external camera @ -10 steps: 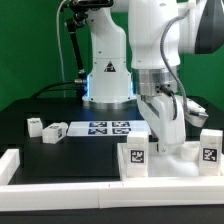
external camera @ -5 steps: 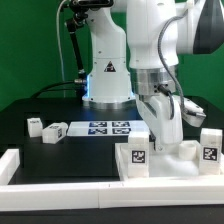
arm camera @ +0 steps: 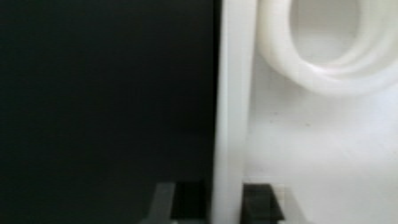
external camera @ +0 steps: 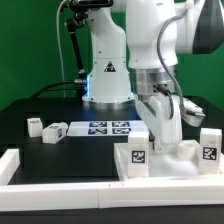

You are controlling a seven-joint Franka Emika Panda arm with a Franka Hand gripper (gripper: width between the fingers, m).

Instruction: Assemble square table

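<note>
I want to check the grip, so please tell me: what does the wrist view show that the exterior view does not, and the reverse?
Wrist view only: the gripper shut on the thin raised rim of the table top. Exterior view only: two loose legs, the marker board, the border wall and the arm. Both: the white table top on the black table.

The black table [external camera: 30,108] I work on bears the marker board [external camera: 105,128] mid-way, two leg posts [external camera: 55,132] just beside it toward the exterior view's left, the square table slab [external camera: 175,166] rightward, and a low white border wall [external camera: 70,189] along the front.
</note>
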